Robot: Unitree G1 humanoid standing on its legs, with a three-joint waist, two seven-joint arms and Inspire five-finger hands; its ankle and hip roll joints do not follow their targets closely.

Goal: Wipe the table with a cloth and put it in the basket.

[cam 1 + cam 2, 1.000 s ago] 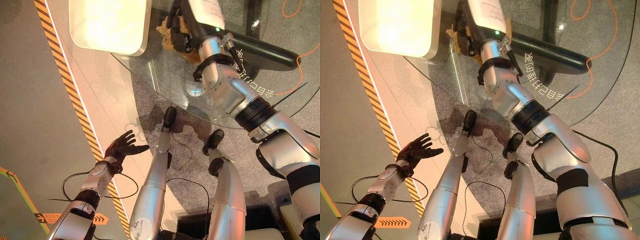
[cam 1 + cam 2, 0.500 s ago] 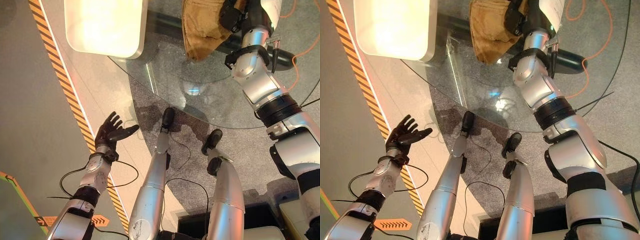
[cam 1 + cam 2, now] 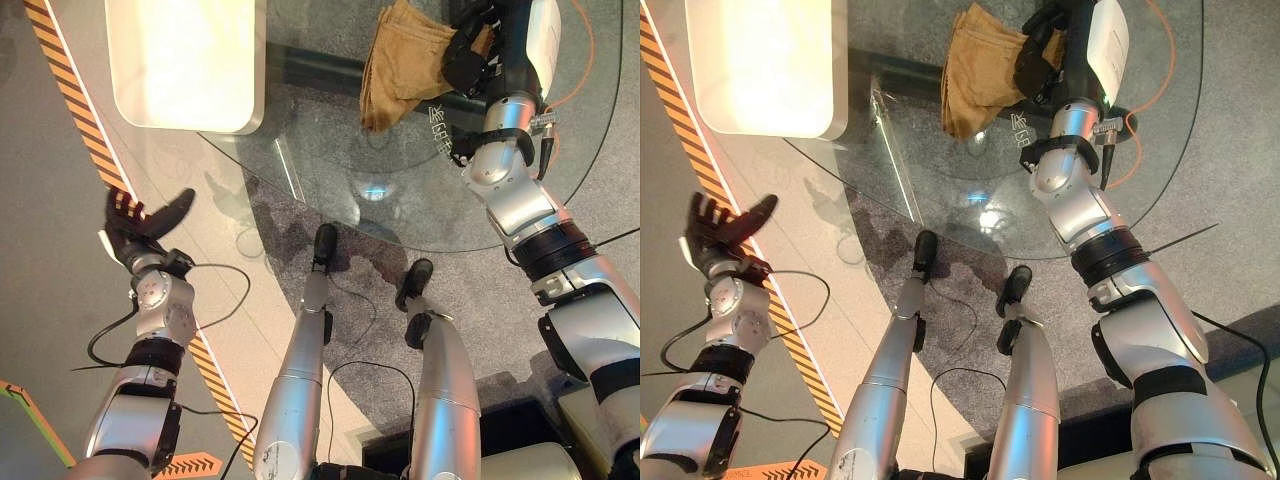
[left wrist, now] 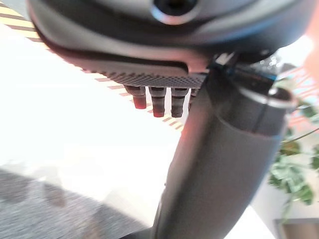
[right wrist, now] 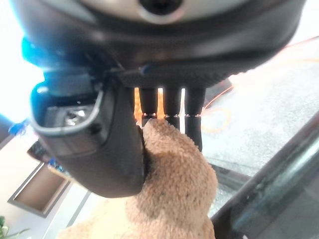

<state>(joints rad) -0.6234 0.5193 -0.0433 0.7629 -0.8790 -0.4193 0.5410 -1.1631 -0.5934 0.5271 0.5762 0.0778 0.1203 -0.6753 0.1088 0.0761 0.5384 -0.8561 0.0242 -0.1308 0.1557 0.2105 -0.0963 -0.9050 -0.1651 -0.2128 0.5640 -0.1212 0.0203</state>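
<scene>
While pinched by right hand [image 3: 470, 52] — cloth [image 3: 400, 62] dangles lengthwise.

The cloth [image 3: 404, 62] hangs over the glass table [image 3: 330, 160], the basket [image 3: 185, 60] at the table's left.

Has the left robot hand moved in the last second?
Yes. The left robot hand has swung outward across the striped floor tape, away from the glass table.
</scene>
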